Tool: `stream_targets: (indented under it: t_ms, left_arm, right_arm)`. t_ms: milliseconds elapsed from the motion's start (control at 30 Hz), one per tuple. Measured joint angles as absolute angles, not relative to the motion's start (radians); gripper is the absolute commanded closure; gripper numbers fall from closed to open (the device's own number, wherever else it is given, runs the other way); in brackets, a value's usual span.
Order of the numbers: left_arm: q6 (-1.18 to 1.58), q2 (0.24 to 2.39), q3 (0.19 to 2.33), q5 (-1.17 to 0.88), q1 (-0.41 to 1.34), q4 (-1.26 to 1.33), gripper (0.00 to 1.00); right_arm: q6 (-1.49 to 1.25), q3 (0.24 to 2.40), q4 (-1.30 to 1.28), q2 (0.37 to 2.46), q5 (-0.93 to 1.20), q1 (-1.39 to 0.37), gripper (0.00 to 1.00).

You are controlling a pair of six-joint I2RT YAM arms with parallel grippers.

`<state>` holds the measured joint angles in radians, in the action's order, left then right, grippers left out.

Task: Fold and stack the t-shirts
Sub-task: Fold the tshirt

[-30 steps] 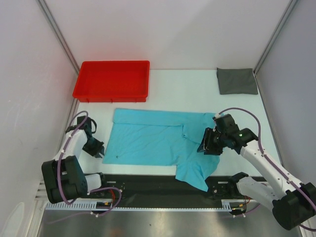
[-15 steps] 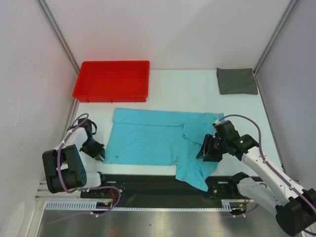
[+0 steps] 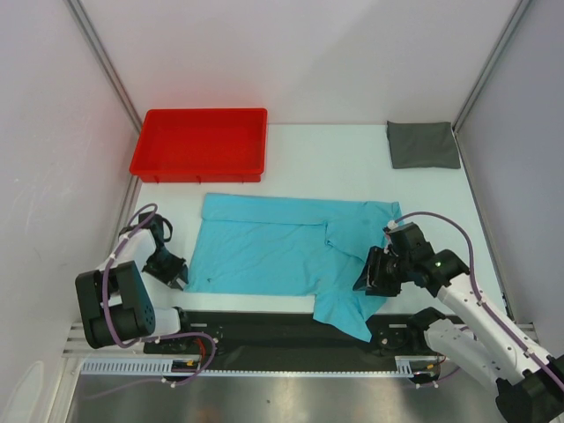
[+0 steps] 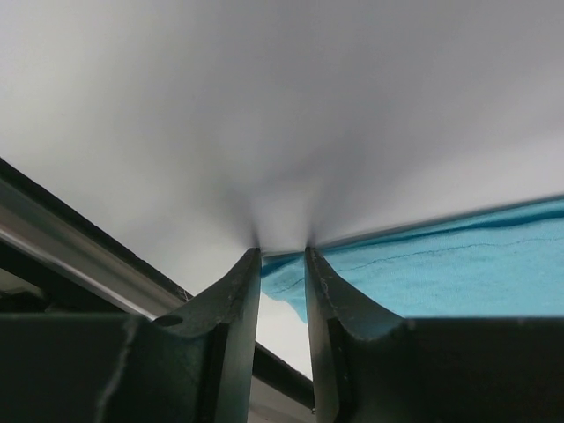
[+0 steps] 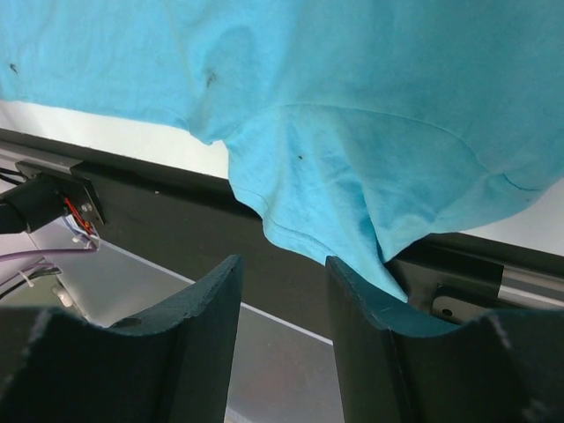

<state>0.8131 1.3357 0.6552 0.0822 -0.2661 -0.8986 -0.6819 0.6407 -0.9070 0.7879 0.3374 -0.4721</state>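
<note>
Top external view: turquoise t-shirt (image 3: 264, 247) lies flat on the worktop (image 3: 335, 167), sleeve (image 3: 345, 313) drooping off the near edge (probably limp and light; pinch corners). Grey t-shirt (image 3: 423, 144) sits folded far right. Left tool (image 3: 179, 279) and right tool (image 3: 368, 278) stand apart, empty.

Two dark fingers (image 4: 231, 319) point at the white table (image 4: 264, 106), slightly apart. The turquoise t-shirt (image 4: 458, 273) lies just right, its corner showing between them.

Left pincer (image 4: 282, 253) seemingly slightly parted; right pincer (image 5: 282, 261) wider apart.
</note>
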Motion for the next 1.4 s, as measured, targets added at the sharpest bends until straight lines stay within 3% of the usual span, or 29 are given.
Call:
stream_targets:
  t_ms: [300,400,667,933,1167,1300,1400]
  left_arm:
    - [0.814,1.310,0.635,0.065,-0.255,-0.892,0.62]
    - [0.822,1.291,0.620,0.057,-0.255,-0.878,0.68]
    - [0.842,1.298,0.625,0.039,-0.256,-0.856,1.00]
    - [0.841,1.303,0.635,0.050,-0.257,-0.858,1.00]
    - [0.840,1.298,0.635,0.051,-0.257,-0.856,1.00]
    - [0.839,1.290,0.634,0.050,-0.257,-0.852,1.00]
    - [0.839,1.289,0.634,0.049,-0.257,-0.849,1.00]
  right_arm:
    - [-0.704,0.583,-0.905,0.762,0.343,-0.472,0.52]
    - [-0.705,0.583,-0.900,0.764,0.347,-0.472,0.52]
    - [-0.734,0.554,-0.903,0.840,0.343,-0.516,0.49]
    - [-0.784,0.527,-0.887,0.971,0.278,-0.676,0.46]
    - [-0.843,0.490,-0.880,1.003,0.197,-0.746,0.61]
    - [-0.871,0.472,-0.855,1.003,0.173,-0.747,0.57]
    - [-0.891,0.452,-0.851,0.998,0.175,-0.747,0.47]
